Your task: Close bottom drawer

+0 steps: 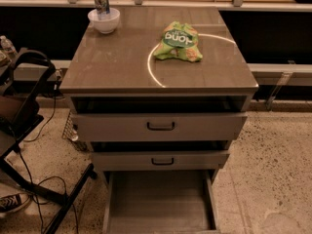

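The bottom drawer (158, 199) of the grey-brown cabinet (158, 67) is pulled far out toward the camera. Its flat bare grey interior shows, and its front panel and handle are cut off by the lower frame edge. Above it the middle drawer (162, 161) and the top drawer (161, 126) each stand a little open, with dark bar handles. My gripper is not in view.
A green snack bag (179, 42) and a white bowl (104, 20) with a can in it sit on the cabinet top. A black chair frame (24, 111), cables and a shoe (13, 202) are on the left. Speckled floor (273, 179) lies to the right.
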Controlling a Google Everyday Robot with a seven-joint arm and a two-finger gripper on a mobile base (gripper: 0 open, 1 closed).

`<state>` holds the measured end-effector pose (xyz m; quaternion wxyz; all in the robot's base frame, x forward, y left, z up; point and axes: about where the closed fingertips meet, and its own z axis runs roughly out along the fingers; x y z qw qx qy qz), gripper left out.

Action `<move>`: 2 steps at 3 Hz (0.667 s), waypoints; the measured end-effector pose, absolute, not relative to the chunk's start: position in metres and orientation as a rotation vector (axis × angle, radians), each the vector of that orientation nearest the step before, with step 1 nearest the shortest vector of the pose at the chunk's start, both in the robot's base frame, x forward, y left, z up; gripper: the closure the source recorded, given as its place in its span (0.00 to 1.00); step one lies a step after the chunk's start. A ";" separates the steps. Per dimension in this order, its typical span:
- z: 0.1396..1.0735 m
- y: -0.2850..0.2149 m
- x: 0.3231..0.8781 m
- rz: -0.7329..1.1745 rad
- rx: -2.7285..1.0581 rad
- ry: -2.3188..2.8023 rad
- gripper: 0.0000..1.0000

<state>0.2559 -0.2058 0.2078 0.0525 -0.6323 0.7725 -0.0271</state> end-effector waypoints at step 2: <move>0.141 -0.183 0.267 -0.027 -1.972 2.184 1.00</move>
